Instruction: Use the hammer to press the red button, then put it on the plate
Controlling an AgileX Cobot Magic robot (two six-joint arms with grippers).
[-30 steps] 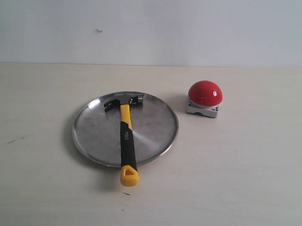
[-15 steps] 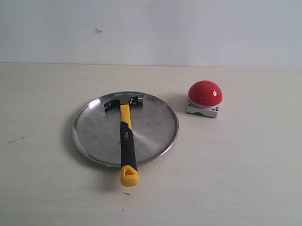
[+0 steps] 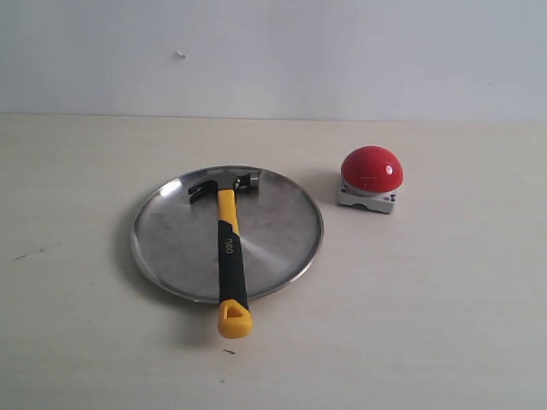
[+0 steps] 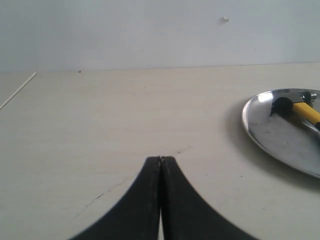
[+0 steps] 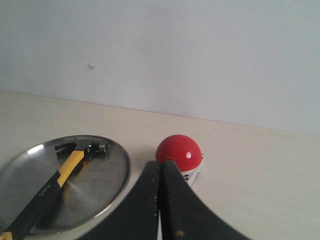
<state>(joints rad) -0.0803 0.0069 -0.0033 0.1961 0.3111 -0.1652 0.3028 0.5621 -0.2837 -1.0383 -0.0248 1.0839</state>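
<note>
Exterior view shows hammer (image 3: 229, 256) on plate (image 3: 166, 232); only wrist views show both jaws closed.

The plate (image 3: 176, 255) is brushed shiny metal, the red button (image 3: 372, 168) glossy plastic, and the surface (image 3: 432, 321) pale matt wood.

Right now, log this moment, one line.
hammer on plate, handle overhanging | red button apart | left claw shut | right claw shut

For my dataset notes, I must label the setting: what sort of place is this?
Probably a robot test bench, not a home or workshop: a pale table before a plain white wall, holding staged props, a hammer on a plate beside a red button.
</note>
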